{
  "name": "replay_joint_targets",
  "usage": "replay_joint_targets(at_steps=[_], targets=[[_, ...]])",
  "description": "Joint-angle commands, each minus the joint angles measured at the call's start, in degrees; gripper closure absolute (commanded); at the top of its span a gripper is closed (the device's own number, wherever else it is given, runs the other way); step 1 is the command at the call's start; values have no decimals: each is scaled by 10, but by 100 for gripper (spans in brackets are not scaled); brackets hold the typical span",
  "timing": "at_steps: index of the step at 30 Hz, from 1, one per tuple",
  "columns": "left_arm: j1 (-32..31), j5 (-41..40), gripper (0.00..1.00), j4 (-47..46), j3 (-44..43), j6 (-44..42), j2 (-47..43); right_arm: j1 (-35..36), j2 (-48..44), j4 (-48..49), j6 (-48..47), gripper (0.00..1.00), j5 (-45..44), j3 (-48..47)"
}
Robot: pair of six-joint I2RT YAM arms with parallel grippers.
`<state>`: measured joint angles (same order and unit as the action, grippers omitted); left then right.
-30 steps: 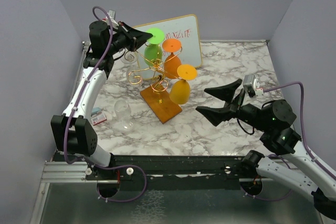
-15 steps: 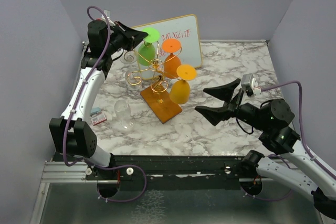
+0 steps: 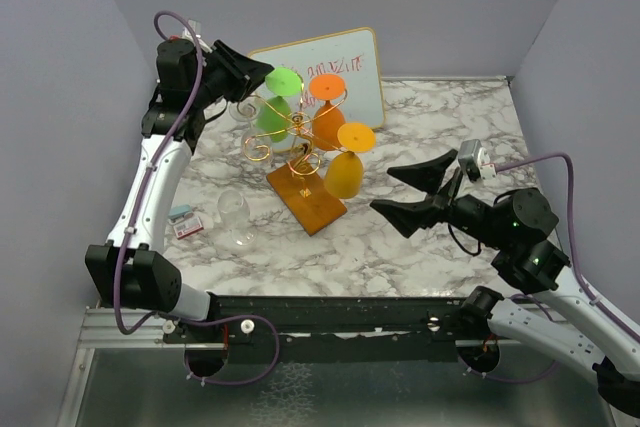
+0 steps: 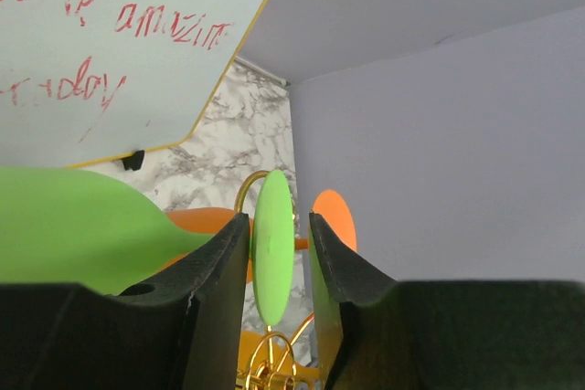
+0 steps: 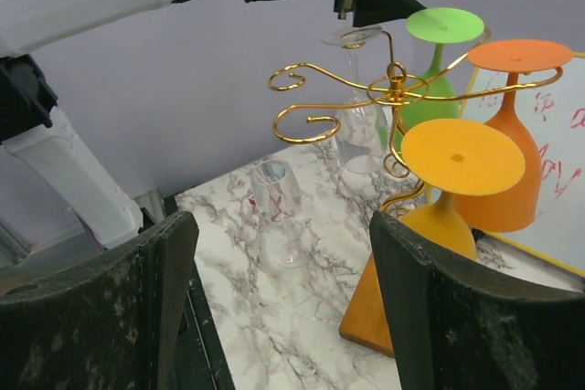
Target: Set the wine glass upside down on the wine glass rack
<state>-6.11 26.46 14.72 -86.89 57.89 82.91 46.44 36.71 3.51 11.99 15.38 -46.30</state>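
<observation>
The gold wire wine glass rack (image 3: 297, 137) stands on its orange-brown base (image 3: 312, 205) at mid-table. A green wine glass (image 3: 273, 115) hangs upside down on a rear arm, its foot (image 3: 283, 80) on top. My left gripper (image 3: 256, 71) is narrowly open, with its jaws on either side of the green foot (image 4: 272, 258) and a gap showing. An orange glass (image 3: 328, 119) and a yellow-orange glass (image 3: 343, 173) hang on other arms. My right gripper (image 3: 381, 192) is wide open and empty, right of the rack; it also shows in the right wrist view (image 5: 281, 221).
A clear wine glass (image 3: 236, 213) stands on the marble left of the base. Another clear glass (image 3: 240, 107) hangs upside down on the rack at the left. A framed whiteboard (image 3: 352, 72) leans on the back wall. A small card (image 3: 185, 223) lies near the left edge.
The green glass has sunk lower onto the rack arm. My left gripper has drawn back to the left. The right arm has barely moved.
</observation>
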Motion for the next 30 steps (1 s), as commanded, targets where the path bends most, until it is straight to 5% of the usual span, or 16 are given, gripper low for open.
replay_joint_targets(at_steps=[1, 8, 14, 24, 30], targets=[[5, -40, 58, 51, -23, -50, -34, 3, 1, -6, 12, 19, -55, -1], [7, -100, 34, 98, -16, -121, -86, 3, 21, -91, 29, 19, -159, -30], [8, -130, 26, 133, -9, -213, -145, 3, 15, -163, 74, 19, -292, -42], [-2, -128, 1, 217, 73, -389, -285, 2, 36, -479, 281, 21, -663, -98], [-61, -166, 1, 235, 81, -436, -304, -4, 152, -533, 269, 11, -701, -180]])
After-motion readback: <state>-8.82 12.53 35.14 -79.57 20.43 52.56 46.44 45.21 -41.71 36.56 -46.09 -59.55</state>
